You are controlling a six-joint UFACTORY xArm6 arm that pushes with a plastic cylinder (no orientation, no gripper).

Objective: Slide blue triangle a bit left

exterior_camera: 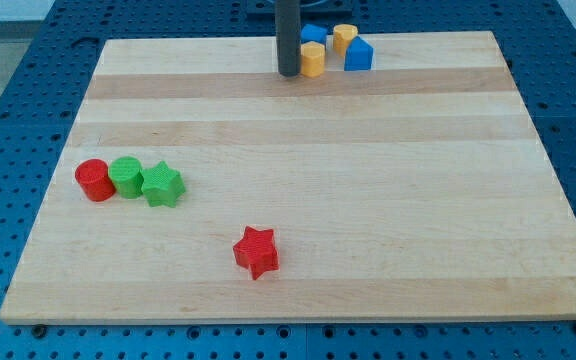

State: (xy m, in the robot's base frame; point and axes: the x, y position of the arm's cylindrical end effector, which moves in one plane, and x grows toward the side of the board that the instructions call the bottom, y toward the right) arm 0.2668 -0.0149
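The blue triangle (358, 54) sits near the view's top edge of the wooden board (298, 180), right of centre. A yellow block (312, 59) lies just left of it and a second yellow block (344, 37) just above-left. Another blue block (313, 34) shows partly behind the rod. My tip (288, 73) rests on the board, touching or nearly touching the left side of the nearer yellow block, about 70 px left of the blue triangle.
A red cylinder (94, 180), a green cylinder (125, 177) and a green star (162, 185) stand in a row at the view's left. A red star (256, 251) lies at the bottom centre. A blue pegboard (8, 80) surrounds the board.
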